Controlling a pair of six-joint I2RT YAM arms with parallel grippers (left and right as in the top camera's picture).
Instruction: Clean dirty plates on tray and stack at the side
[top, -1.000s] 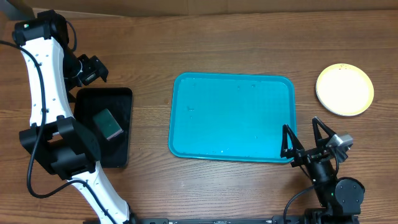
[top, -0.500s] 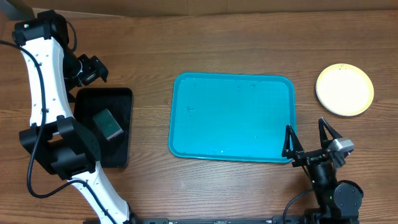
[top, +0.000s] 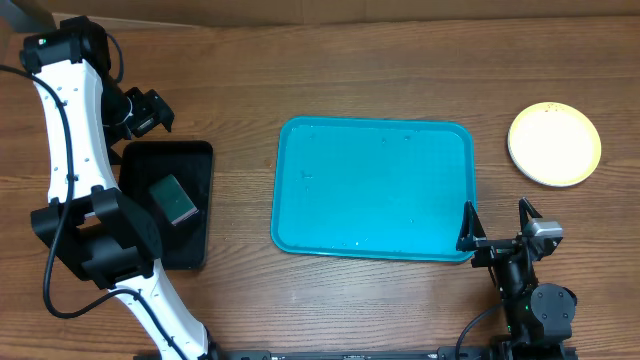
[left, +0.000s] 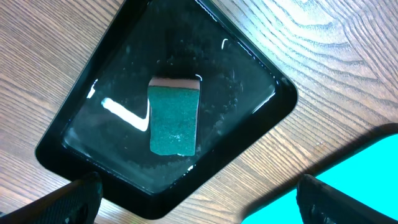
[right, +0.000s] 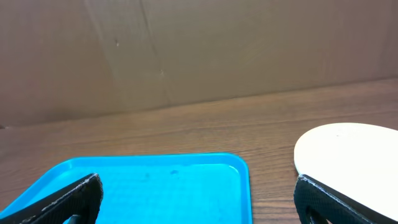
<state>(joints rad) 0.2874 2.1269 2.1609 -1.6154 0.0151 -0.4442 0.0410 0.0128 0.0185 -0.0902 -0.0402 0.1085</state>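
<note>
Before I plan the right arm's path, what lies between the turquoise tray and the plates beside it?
Nothing: only bare wooden table separates the turquoise tray and the plates, shown in overhead and right wrist views.

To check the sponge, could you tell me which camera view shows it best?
The left wrist view: the green sponge lies whole, mid-frame, in the black tray. Overhead shows it small; the right wrist view misses it.

I am seeing a turquoise tray, white-over-yellow-green plates far right, a green sponge in a black tray, a brown wood-grained tabletop.
</note>
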